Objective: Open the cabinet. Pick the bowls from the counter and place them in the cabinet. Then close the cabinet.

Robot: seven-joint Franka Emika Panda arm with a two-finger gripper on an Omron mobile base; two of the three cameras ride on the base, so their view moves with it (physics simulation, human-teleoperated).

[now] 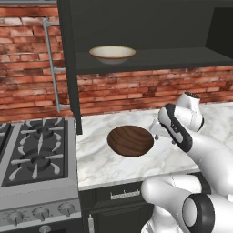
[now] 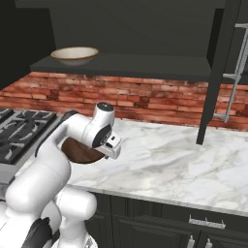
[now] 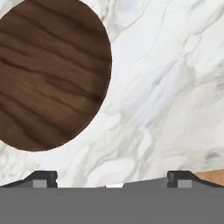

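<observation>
- Looking from the left base view: the cabinet (image 1: pixel 145 59) is open, its door (image 1: pixel 68 68) swung out to the left w/ a long silver handle (image 1: pixel 52 68) on it.
- The cream bowl (image 1: pixel 112 53) sits on the cabinet shelf, near the left end.
- The brown bowl (image 1: pixel 130 140) sits on the counter (image 1: pixel 104 168), just right of the stove (image 1: pixel 34 150).
- The gripper (image 1: pixel 164 135) hangs low over the counter, just beside the brown bowl's right rim. Can't tell from here how wide it is.
- Right base view: cream bowl (image 2: pixel 75 54) is on the shelf at the upper left. The other cabinet door (image 2: pixel 218 72) stands open on the right.
- The brown bowl (image 2: pixel 80 151) is partly hidden behind the arm (image 2: pixel 72 140). The gripper itself is in sight at the end of the arm here.
- The counter (image 2: pixel 169 160) runs off to the right. Dark drawers (image 2: pixel 160 223) are under it.
- Hand view: the brown bowl (image 3: pixel 48 74) is at upper left, marble counter (image 3: pixel 166 87) all around it.
- The two fingertips (image 3: pixel 43 178) stand far apart at the bottom, so the gripper (image 3: pixel 111 180) is wide open & has hold of nothing. The bowl is off to one side, not between the tips.
</observation>
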